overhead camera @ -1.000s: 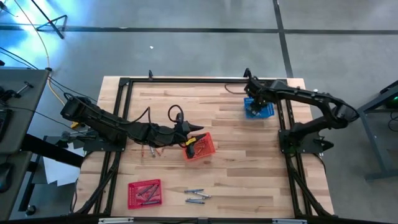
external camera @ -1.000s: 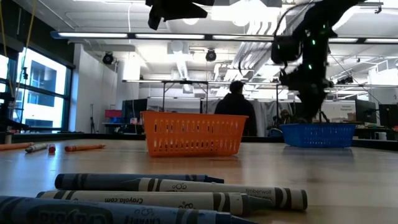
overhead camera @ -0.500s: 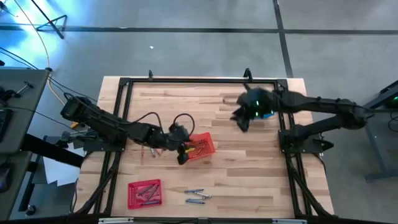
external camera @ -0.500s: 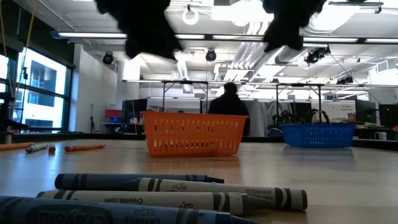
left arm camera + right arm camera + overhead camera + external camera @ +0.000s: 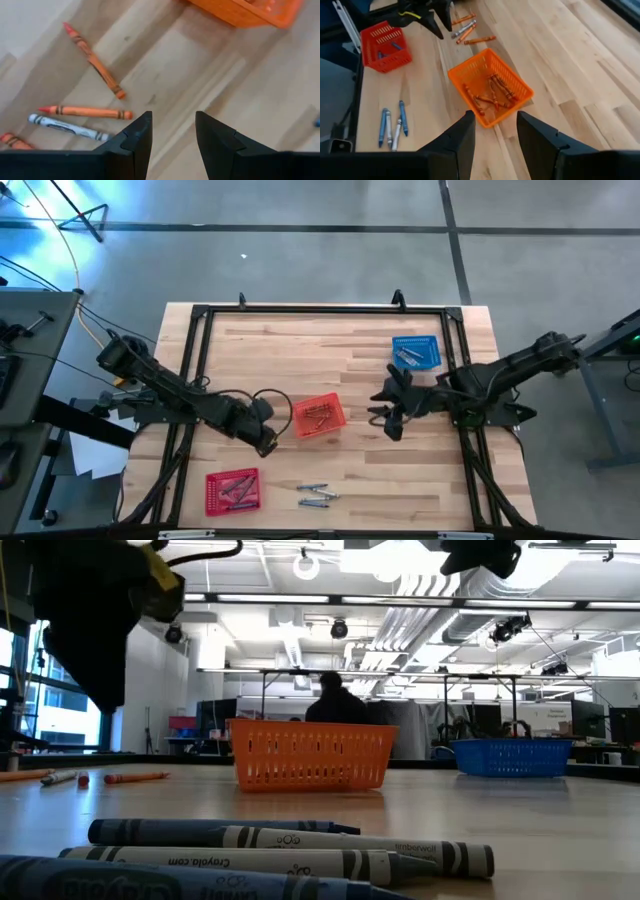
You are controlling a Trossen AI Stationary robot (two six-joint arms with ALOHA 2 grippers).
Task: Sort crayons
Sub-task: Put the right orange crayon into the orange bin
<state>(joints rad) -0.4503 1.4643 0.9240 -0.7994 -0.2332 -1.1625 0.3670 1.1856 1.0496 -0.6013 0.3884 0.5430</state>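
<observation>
High view: 3 crayons [image 5: 315, 497] parallel, long axes left-right.

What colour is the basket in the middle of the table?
Orange: the middle basket shows best in the right wrist view.

Three baskets [image 5: 320, 416], two loose blue crayons [image 5: 314, 496], two arms [image 5: 180, 390]

We see orange crayons [image 5: 492, 92] lying jumbled in the orange basket [image 5: 470, 72], more orange ones [image 5: 95, 65] loose on the table, blue ones [image 5: 316, 496] flat together.
</observation>
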